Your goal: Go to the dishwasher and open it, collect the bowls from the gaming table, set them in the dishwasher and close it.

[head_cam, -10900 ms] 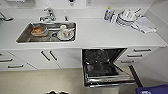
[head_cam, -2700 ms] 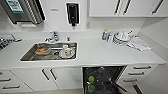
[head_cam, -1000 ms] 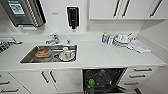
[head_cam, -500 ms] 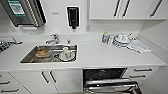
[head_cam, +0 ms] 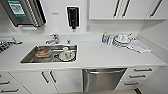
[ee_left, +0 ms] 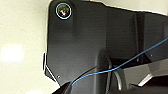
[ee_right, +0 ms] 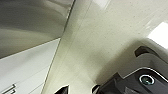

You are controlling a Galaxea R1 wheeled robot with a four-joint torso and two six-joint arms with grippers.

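the white counter (head_cam: 105, 56) spans the head view, with the steel sink (head_cam: 50, 53) set into it and holding dishes. below the counter's front edge, right of the sink, the dishwasher (head_cam: 102, 79) shows its brushed steel door upright and shut, bar handle near its top. stacked dishes (head_cam: 122, 40) sit further right. whether either gripper's jaws are clenched or released cannot be told.

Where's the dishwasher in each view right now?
Head view: dishwasher, door shut, under the counter, right of the sink.
Left wrist view: robot's dark plate, pale surface.
Right wrist view: grey brushed panel, likely its front.
Shared landmark: white cabinet fronts beside it.
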